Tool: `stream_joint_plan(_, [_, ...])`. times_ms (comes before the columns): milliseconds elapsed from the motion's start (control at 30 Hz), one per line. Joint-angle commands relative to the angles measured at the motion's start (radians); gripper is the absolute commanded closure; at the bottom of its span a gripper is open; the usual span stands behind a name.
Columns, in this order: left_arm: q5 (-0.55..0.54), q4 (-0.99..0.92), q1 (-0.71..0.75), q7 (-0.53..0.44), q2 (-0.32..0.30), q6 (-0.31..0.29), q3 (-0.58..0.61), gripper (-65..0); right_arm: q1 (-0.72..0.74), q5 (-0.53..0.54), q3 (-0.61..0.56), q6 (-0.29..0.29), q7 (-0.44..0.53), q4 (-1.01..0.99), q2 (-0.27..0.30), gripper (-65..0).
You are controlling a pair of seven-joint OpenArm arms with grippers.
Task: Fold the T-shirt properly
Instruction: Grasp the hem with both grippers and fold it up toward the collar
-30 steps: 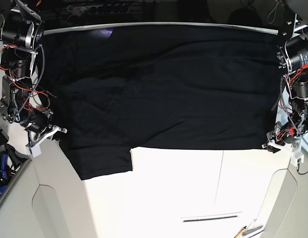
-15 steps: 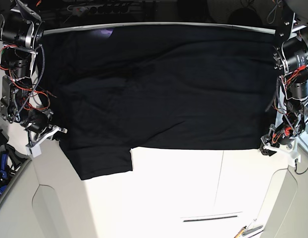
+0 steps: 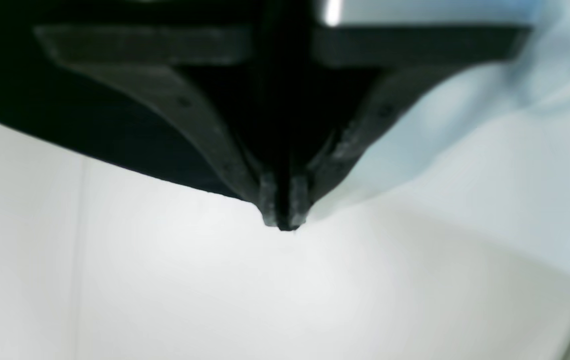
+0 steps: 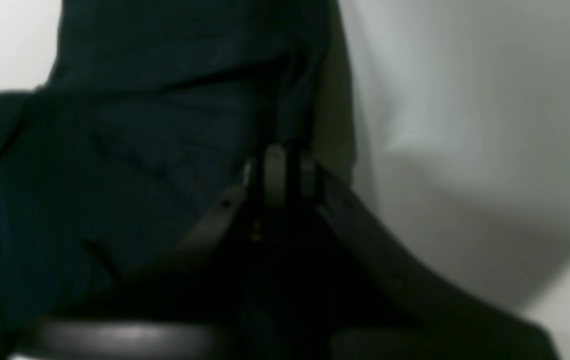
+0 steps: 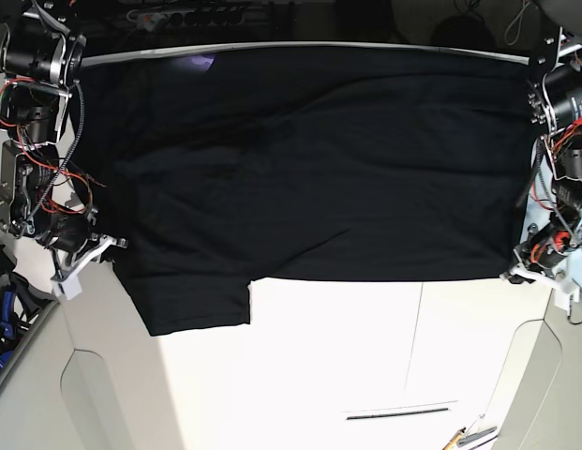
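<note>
T-shirt (image 5: 309,169): black side up, spread over the far half of the white table (image 5: 365,356), one sleeve hanging toward the near left.
Left gripper (image 3: 284,207): fingers pressed together on the shirt's near right corner; a black sliver shows between the tips.
Right gripper (image 4: 280,172): closed at the left edge; it pinches the cloth.
Change: over the last second the left gripper shifted slightly at the corner; the cloth barely moved.
Meaning: probably a grasp settling before the first fold.

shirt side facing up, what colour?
Plain black T-shirt, no print showing; clearest in the base view.
</note>
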Motion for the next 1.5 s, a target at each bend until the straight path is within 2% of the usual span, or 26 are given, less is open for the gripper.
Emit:
stream_joint_plan(0, [-0.038,0.039,-0.018,-0.003,-0.034,-0.014,-0.006,0.0,0.027,0.024,0.002,0.008,0.01,0.053,0.013,0.0])
stream_joint_plan(167, [-0.187,0.147,0.073,0.114,-0.07,-0.091,-0.042,0.0,-0.055,0.023,0.002,0.007,-0.042,0.226,0.013,0.0])
stream_joint_plan(267, [-0.297,0.248,0.16,0.18,-0.081,-0.135,-0.106,0.0,-0.135,0.024,0.004,0.007,-0.058,0.335,0.013,0.0])
stream_joint_plan(433, [-0.457,0.43,0.307,0.353,-0.081,-0.161,-0.237,0.0,-0.264,0.024,0.047,0.006,-0.094,0.478,0.013,0.0])
stream_joint_plan(533, [-0.544,0.525,0.401,0.407,-0.081,-0.161,-0.291,0.0,-0.327,0.024,0.098,0.0,-0.109,0.536,0.013,0.0])
stream_joint_plan(667, [-0.588,0.626,0.524,0.438,-0.08,-0.161,-0.342,0.0,-0.392,0.048,0.174,0.0,-0.145,0.583,0.013,0.0])
stream_joint_plan(833, [-0.611,0.707,0.649,0.471,-0.08,-0.161,-0.398,0.0,-0.452,0.191,0.259,0.0,-0.241,0.611,0.013,0.0])
stream_joint_plan(967, [-0.653,0.741,0.718,0.507,-0.08,-0.161,-0.439,0.0,-0.483,0.262,0.307,0.001,-0.307,0.612,0.012,0.0])
stream_joint_plan(1233, [-0.718,0.76,0.803,0.555,-0.08,-0.161,-0.474,0.0,-0.537,0.324,0.362,0.001,-0.351,0.634,0.013,0.0])
stream_joint_plan(1467, [-0.731,0.763,0.834,0.574,-0.08,-0.161,-0.474,0.0,-0.607,0.322,0.364,0.001,-0.362,0.711,0.012,0.0])
